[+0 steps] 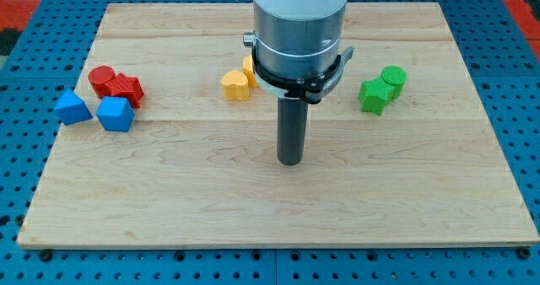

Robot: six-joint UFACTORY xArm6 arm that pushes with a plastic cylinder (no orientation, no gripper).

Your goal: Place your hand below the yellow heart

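My tip [290, 162] rests on the wooden board [439, 201] near its middle, apart from every block; there is no gripper on this rig, only the bare rod, so nothing is held. Target: yellow heart [236, 85], toward the view's top, left of the arm housing. A second yellow block [249, 67] sits touching or just beside it at its upper right, partly hidden by the housing; shape not readable. The tip lies lower in the view than the heart but off to its right, so by my judgement the step is partly done: what is left is a slide toward the view's left, with a little travel upward, to finish straight under the heart. To do it well: move sideways first along bare wood, then close in from below and stop short, leaving a visible gap so the heart is not nudged. Red cylinder [102, 77], red star-like block [126, 88], blue triangular block [72, 108] and blue block [115, 114] at far left, and two green blocks [381, 88] at right, are well off that path.
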